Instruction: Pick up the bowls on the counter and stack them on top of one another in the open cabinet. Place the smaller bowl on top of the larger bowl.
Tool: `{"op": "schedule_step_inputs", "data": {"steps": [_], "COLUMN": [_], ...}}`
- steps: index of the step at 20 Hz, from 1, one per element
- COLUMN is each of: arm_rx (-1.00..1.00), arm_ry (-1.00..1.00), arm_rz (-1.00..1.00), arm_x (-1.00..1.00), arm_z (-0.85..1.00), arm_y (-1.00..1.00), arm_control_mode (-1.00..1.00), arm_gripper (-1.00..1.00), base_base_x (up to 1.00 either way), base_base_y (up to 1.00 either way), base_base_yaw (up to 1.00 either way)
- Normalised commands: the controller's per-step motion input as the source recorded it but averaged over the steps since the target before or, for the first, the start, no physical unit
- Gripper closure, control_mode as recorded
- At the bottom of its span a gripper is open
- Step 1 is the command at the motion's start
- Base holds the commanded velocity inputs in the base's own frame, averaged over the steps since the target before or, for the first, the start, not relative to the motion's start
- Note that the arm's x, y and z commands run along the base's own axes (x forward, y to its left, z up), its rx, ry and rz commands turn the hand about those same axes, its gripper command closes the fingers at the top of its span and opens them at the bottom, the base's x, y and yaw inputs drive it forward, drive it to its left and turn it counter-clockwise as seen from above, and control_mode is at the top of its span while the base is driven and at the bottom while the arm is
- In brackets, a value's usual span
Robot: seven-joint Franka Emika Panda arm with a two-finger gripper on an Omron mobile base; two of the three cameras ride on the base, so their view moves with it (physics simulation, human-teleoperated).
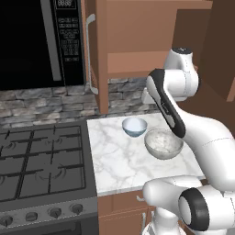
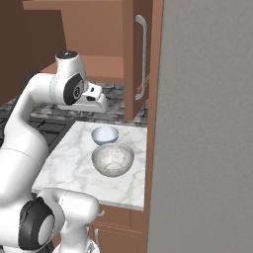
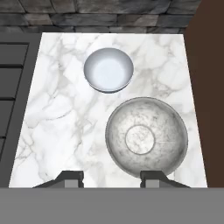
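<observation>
Hovering gripper (image 3: 111, 178) over counter (image 1: 114, 165), fingers spread, holding nothing | big bowl (image 3: 146, 137) just beside small bowl (image 3: 108, 69), both on marble | step: probably picking big bowl first | next: drop onto its rim, pinch

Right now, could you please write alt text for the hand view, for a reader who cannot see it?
Looking down on a white marble counter: a small white bowl sits beyond a wider grey speckled bowl, apart and both empty. Two dark gripper fingertips stand open at the bottom edge, holding nothing.
</observation>
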Motion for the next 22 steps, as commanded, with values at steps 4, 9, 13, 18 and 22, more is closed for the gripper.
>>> {"op": "schedule_step_inputs", "data": {"steps": [4,9,13,18,22], "arm_rx": [-0.01,-0.02,-0.02,-0.03,-0.05], "arm_ry": [-0.01,-0.01,-0.01,-0.01,-0.01], "arm_rz": [0.01,0.04,0.05,0.07,0.08], "arm_x": [-0.12,-0.12,0.07,0.27,0.29], "arm_z": [0.00,-0.02,-0.12,-0.23,-0.32], "arm_y": [0.02,0.09,0.17,0.22,0.19], "arm_control_mode": [-1.00,-1.00,-1.00,-1.00,-1.00], "arm_gripper": [-1.00,-1.00,-1.00,-1.00,-1.00], "base_base_x": [0.00,0.00,0.00,0.00,0.00], "base_base_y": [0.00,0.00,0.00,0.00,0.00], "base_base_yaw": [0.00,0.00,0.00,0.00,0.00]}}
